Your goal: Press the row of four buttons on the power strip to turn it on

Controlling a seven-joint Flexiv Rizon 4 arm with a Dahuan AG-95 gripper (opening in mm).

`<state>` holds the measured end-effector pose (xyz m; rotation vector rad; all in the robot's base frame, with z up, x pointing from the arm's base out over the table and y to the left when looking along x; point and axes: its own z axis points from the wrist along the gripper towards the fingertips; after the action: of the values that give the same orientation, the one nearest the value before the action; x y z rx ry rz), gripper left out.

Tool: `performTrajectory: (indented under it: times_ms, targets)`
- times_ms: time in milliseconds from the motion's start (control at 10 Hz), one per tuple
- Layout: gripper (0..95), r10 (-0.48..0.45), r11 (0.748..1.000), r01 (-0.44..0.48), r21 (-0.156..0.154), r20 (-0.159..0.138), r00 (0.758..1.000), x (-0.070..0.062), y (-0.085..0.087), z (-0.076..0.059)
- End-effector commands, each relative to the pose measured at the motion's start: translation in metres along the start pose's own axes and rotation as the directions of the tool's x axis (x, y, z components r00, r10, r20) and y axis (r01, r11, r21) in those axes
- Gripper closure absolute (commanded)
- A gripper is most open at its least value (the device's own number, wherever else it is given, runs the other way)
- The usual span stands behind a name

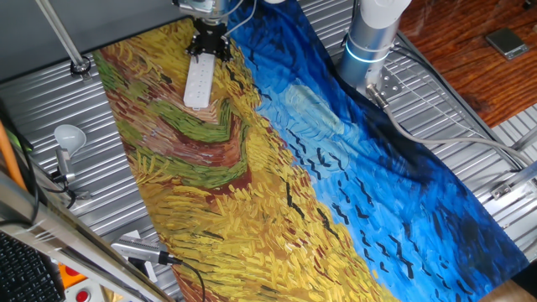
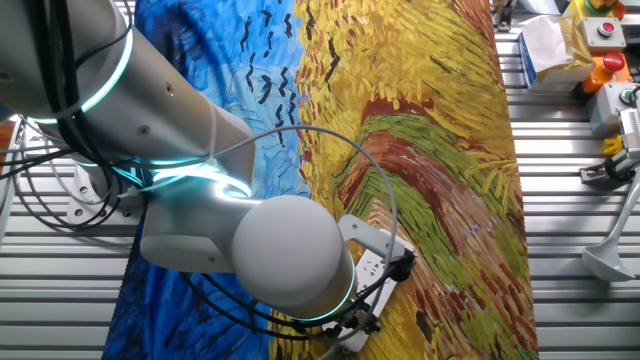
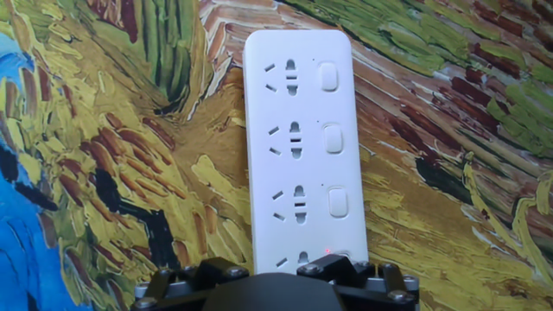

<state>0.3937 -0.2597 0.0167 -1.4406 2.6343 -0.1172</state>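
Three buttons (image 3: 332, 141) were seen free in the hand view along the right side of the power strip (image 3: 299, 138), which lay on the painted cloth (image 1: 252, 184) of the bench. The fourth was hidden under the gripper (image 1: 208, 44), where a red glow was seen. Each next press should be made straight down on one button only. The fixed views showed no buttons. The fingers were spread.
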Motion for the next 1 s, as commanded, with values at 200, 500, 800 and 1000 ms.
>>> performTrajectory:
  times_ms: [200, 500, 800, 1000]
  targets:
    - [19.0, -0.008, 1.0, 0.008, 0.003, -0.003, 1.0, 0.001, 0.003, 0.035]
    - [19.0, -0.01, 1.0, 0.01, -0.002, -0.004, 1.0, 0.002, 0.001, 0.029]
    - [19.0, -0.02, 1.0, 0.02, -0.019, -0.004, 1.0, 0.001, -0.006, 0.009]
    - [0.0, -0.033, 0.999, 0.032, -0.028, -0.015, 0.999, 0.001, -0.01, -0.01]
